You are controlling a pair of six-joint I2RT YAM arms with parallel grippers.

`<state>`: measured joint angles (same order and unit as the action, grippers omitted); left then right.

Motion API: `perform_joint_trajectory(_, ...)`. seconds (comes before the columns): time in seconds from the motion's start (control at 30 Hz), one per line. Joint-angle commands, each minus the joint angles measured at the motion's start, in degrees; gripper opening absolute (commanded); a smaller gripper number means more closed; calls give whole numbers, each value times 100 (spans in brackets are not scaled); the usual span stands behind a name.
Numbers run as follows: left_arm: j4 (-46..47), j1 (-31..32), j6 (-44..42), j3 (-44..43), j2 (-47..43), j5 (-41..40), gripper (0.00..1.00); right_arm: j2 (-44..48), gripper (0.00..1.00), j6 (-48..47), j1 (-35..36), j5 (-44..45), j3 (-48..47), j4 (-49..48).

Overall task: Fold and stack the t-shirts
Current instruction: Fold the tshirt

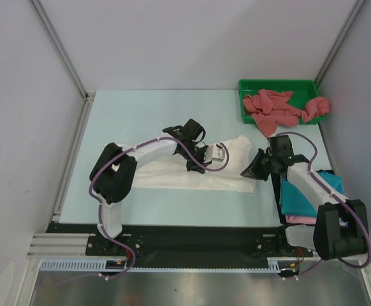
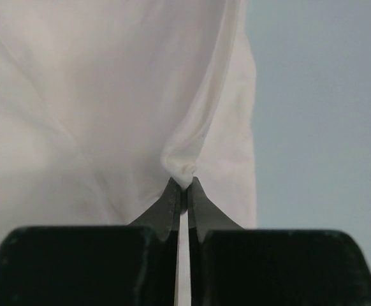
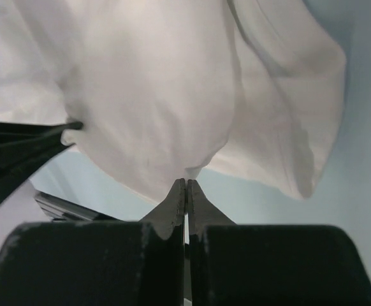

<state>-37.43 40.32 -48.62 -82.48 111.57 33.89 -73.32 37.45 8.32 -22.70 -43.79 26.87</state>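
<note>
A white t-shirt (image 1: pixel 173 178) lies partly folded across the middle of the table. My left gripper (image 1: pixel 220 153) is over its right half, shut on a small pinch of the white t-shirt's fabric (image 2: pixel 77 95) at the tips (image 2: pixel 184 186). My right gripper (image 1: pixel 250 171) is at the shirt's right end, shut on a lifted edge of the white t-shirt (image 3: pixel 153 83), which hangs from its tips (image 3: pixel 187 181). Dusty red t-shirts (image 1: pixel 275 108) are heaped in the back right. A folded teal t-shirt (image 1: pixel 303 194) lies on a pink one (image 1: pixel 300 220) under the right arm.
A green tray (image 1: pixel 249 86) at the back right corner holds the red heap, with one red piece (image 1: pixel 317 105) draped over its right rim. White walls and metal rails enclose the table on three sides.
</note>
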Motion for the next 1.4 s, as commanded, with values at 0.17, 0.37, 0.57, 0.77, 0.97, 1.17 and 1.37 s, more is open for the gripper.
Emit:
perform_joint_trajectory(0.17, -150, -50, -560, 364, -364, 505, 1, 626, 0, 351, 469, 476, 907, 336)
perform_joint_trajectory(0.37, -81, -50, -701, 592, -294, 391, 2, 547, 0, 385, 522, 573, 969, 179)
perform_joint_trajectory(0.57, -106, -50, -719, 400, -153, 285, 25, 345, 3, 403, 539, 670, 846, 2)
perform_joint_trajectory(0.77, -1133, -85, -938, -205, -135, 469, 61, 572, 57, 228, 548, 871, 548, 537)
perform_joint_trajectory(0.97, -1646, -506, -98, -805, -310, 682, 62, 697, 52, -325, 303, 1215, -331, 460)
perform_joint_trajectory(1.17, 305, -1665, 1916, 343, -1258, -1751, 63, -840, 29, -1361, -322, 1206, -1357, -217)
perform_joint_trajectory(1.37, 1140, -3107, 2129, 1319, -1515, -3019, 65, -2210, 47, -1934, -322, 1040, -2212, -630)
